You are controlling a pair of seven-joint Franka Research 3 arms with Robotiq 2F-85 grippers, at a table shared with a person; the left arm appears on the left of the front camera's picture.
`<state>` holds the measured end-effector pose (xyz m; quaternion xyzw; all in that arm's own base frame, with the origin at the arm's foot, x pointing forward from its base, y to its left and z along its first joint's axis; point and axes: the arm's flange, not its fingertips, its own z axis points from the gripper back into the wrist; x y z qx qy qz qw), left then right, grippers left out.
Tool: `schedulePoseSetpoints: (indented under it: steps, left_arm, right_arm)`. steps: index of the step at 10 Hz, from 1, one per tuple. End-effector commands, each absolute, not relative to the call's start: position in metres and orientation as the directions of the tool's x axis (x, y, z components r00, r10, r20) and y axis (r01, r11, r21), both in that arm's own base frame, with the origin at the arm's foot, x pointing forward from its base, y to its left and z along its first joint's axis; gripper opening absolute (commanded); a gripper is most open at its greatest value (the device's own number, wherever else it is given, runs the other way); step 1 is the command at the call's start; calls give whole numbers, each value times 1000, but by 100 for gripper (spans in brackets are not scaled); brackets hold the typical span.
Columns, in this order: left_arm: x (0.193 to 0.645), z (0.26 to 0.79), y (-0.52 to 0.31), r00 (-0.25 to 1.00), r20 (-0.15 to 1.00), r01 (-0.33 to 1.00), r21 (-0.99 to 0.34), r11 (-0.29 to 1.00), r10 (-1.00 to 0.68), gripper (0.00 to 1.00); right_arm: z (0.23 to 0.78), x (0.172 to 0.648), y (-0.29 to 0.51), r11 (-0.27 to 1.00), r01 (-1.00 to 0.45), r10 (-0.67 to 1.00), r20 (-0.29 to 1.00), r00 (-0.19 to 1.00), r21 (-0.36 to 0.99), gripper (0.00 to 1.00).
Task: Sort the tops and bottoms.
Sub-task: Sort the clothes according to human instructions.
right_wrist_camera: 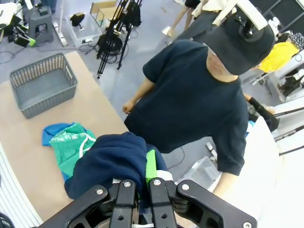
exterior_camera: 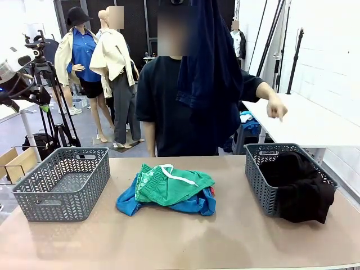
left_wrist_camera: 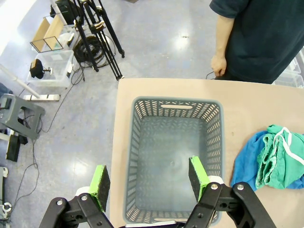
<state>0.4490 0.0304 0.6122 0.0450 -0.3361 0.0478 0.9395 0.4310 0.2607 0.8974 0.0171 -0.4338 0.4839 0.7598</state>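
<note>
Holding soft, floppy navy trousers (right_wrist_camera: 111, 159) shut in right gripper (right_wrist_camera: 142, 183), high right of the grey basket (left_wrist_camera: 168, 100); best grabbed by waistband. With left gripper (left_wrist_camera: 148, 183) open, empty, above that basket.

A robot test lab
Camera tripods (exterior_camera: 39, 64) stand on the grey floor (left_wrist_camera: 161, 52), with cables (left_wrist_camera: 92, 47), a plastic box (left_wrist_camera: 50, 71) and a white table (exterior_camera: 304, 121) nearby

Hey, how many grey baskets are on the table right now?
2. One grey plastic lattice basket stands empty at the left end of the table; the other grey lattice basket stands at the right end, holding a black garment. None seems hidden.
</note>
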Motion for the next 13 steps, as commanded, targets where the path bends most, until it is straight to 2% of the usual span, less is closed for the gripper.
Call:
schedulePoseSetpoints:
  steps: [1,13]
  left_arm:
    - [448,612,31,773,632,-123,75,990,48,87]
    - [448,612,31,773,632,-123,75,990,48,87]
  right_arm:
    - [899,429,257,532,-747,720,677,151,-399,0]
    - [899,429,257,532,-747,720,677,151,-399,0]
